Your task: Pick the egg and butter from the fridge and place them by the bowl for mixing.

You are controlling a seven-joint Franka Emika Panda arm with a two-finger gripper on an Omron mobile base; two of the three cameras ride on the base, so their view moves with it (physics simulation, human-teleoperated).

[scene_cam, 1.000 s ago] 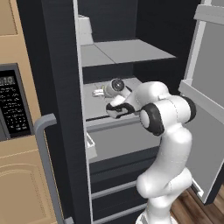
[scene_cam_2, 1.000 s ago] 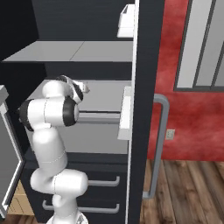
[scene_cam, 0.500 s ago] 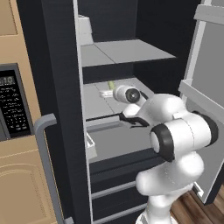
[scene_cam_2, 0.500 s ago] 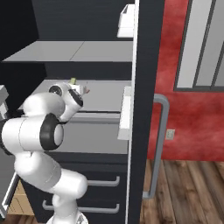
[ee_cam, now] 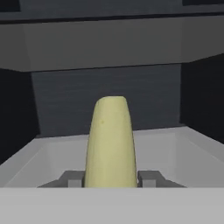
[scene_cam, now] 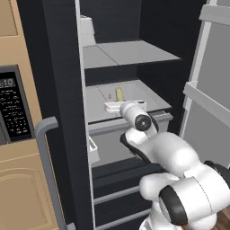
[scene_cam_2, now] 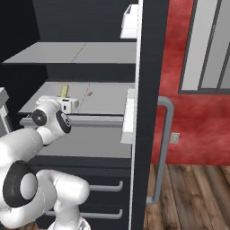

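Gripping tight now, the gripper (ee_cam: pixel 111 178) is sitting clamped on the butter (ee_cam: pixel 110 142), the pale-yellow block standing up between the fingertips (ee_cam: pixel 72 179) in the hand view, its long end pointing toward the back wall of the fridge (scene_cam: pixel 58 67). The hand is working over the middle shelf (scene_cam: pixel 148 96), where the left base view is showing the butter (scene_cam: pixel 120 94) just ahead of the white wrist, with a tiny orange-pink bit (scene_cam: pixel 110 96) lying nearby. What's worrying here is the pull-out: the block is sticking well past the fingers, so any tilt while backing out is likely to knock it against the shelf lip or the door edge (scene_cam_2: pixel 144 90) and twist it loose. The egg isn't visible from any angle right now.
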